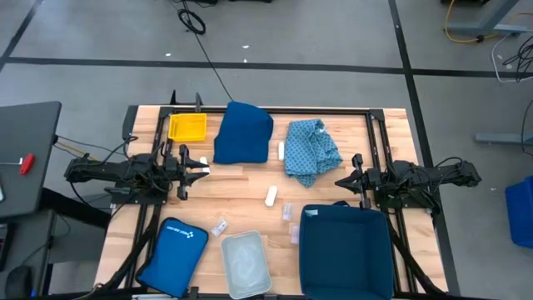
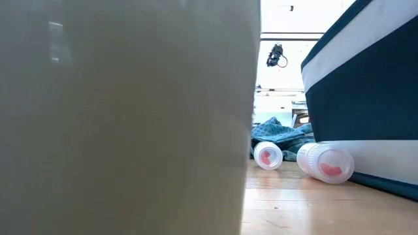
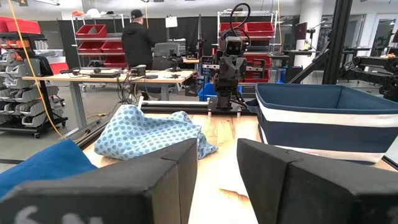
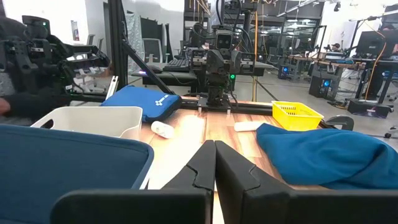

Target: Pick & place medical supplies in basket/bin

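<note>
Several small supplies lie on the wooden table between the arms: a white roll point(image 1: 271, 196) point(image 4: 163, 129) at mid-table, another white roll point(image 1: 281, 151) point(image 4: 249, 126) between the two cloths, and tiny clear vials point(image 1: 287, 211) point(image 1: 221, 227). In the low view, two vials with pink contents point(image 2: 268, 155) point(image 2: 325, 163) lie on their sides by the navy bin. My left gripper point(image 1: 204, 167) point(image 3: 216, 180) hovers open at the table's left, touching nothing. My right gripper point(image 1: 340, 181) point(image 4: 214, 168) is shut at the right, above the navy bin's far edge.
A navy fabric bin point(image 1: 346, 250) point(image 3: 323, 121) and a pale plastic bin point(image 1: 246, 262) point(image 4: 93, 121) stand at the near edge. Also on the table: a blue zip pouch point(image 1: 179, 254), a yellow basket point(image 1: 187, 127), a plain blue cloth point(image 1: 243, 133) and a patterned cloth point(image 1: 312, 150). A person point(image 3: 138, 40) stands in the room behind.
</note>
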